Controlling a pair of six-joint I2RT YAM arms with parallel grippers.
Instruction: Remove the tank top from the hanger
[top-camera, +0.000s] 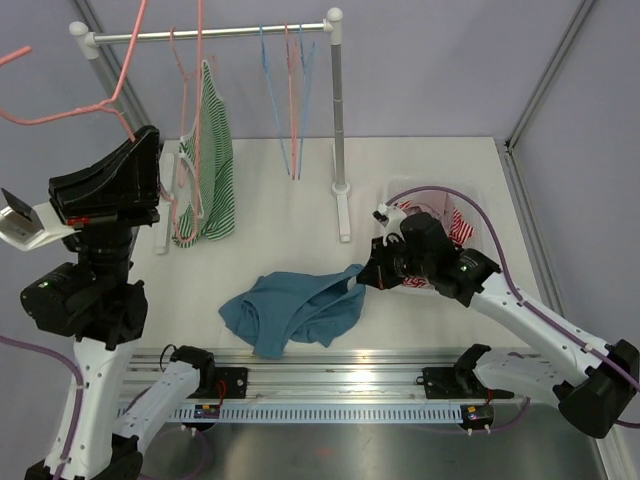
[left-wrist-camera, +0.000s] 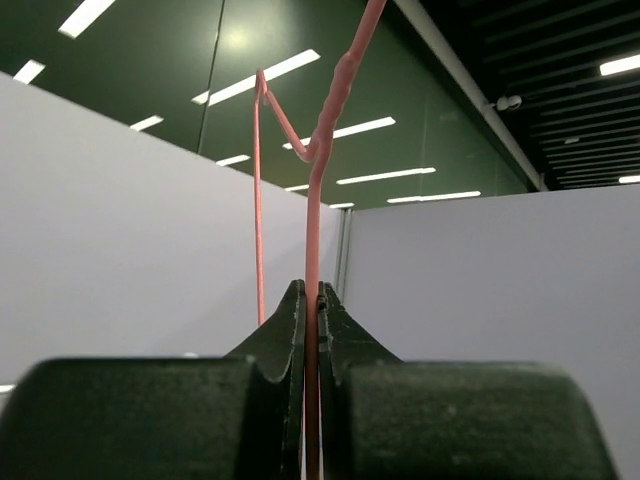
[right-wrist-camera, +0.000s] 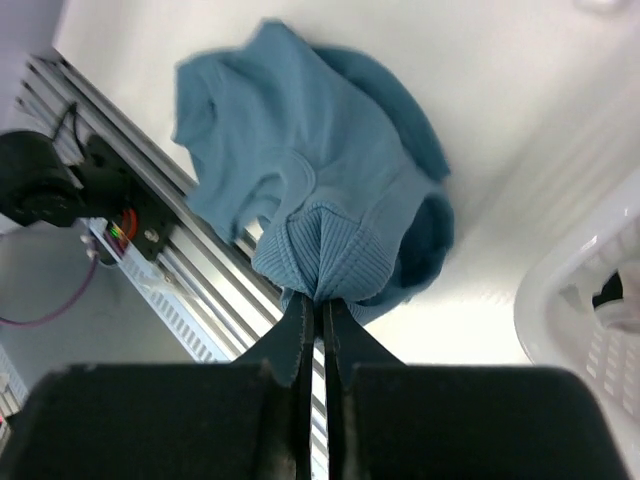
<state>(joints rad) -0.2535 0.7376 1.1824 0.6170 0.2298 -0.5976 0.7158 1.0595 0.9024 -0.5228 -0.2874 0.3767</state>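
Separating looks finished: your left gripper (left-wrist-camera: 312, 298) is clamped on the bare pink hanger (left-wrist-camera: 313, 200), held high, and your right gripper (right-wrist-camera: 320, 305) pinches the ribbed edge of the blue tank top (right-wrist-camera: 300, 170), heaped on the desk (top-camera: 430, 170). Next, release the top and set the hanger aside.

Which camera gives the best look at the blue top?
The overhead camera: the whole blue top lies crumpled on the table. The right wrist camera shows it close up, edge pinched by the right pincer. The left wrist camera misses it.
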